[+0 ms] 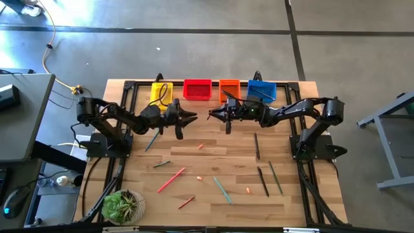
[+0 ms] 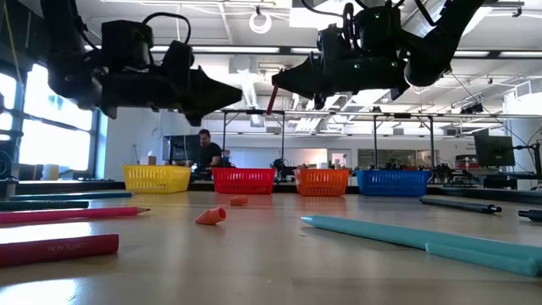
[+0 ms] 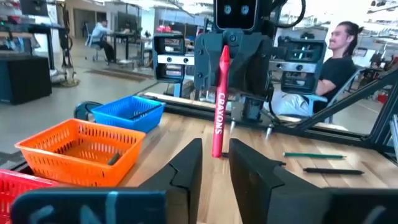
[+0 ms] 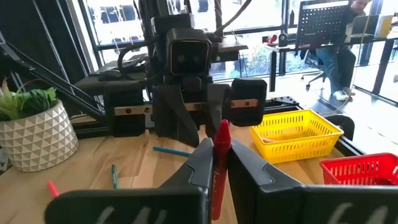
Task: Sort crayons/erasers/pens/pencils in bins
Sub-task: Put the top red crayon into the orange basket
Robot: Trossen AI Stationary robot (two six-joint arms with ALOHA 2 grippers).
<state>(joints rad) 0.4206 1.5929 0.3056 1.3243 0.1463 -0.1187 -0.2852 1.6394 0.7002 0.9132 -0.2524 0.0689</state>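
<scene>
Crayon [image 4: 219, 163], red: clamped upright in right gripper [image 4: 217, 163], mid-air above table [image 1: 213, 155] before the bins [image 1: 197, 90]. Left gripper [image 3: 215, 163] faces it, fingers parted, still short of it. Erasers [image 2: 211, 216] lie on the table.

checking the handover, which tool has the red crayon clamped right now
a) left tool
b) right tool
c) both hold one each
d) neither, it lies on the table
b: the right tool is shut on the red crayon, which stands upright between its fingers, while the left tool faces it with jaws parted, still short of the crayon.
</scene>
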